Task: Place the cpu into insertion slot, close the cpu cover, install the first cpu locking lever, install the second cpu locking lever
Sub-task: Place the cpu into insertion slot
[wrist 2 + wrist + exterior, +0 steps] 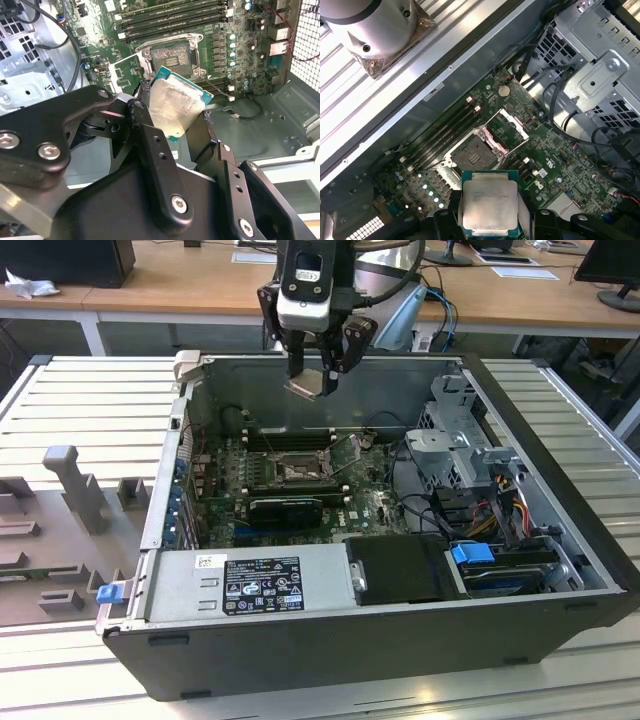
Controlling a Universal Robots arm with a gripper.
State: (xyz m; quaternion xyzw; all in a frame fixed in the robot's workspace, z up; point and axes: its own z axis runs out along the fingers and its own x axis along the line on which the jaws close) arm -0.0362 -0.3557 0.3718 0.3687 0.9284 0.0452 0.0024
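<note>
My gripper (pixel 315 378) hangs above the open computer case, shut on the cpu (pixel 308 386). In both wrist views the cpu (pixel 175 107) (pixel 489 202) is a silvery square chip on a green base, pinched by two edges between the black fingers (pixel 145 132). It is held in the air, well above the green motherboard. The insertion slot (pixel 298 470) (pixel 172 57) (pixel 472 155) lies open and bare below it. The cpu cover (pixel 509 125) (pixel 125 74) stands flipped up on its hinge beside the slot.
Long black memory slots (pixel 170 17) run beside the socket. A black card (pixel 285 508) and the power supply (pixel 260 585) lie nearer the case front. A metal drive cage (pixel 455 440) with cables (pixel 510 500) fills the exterior view's right. Grey fixtures (pixel 75 490) stand outside the case.
</note>
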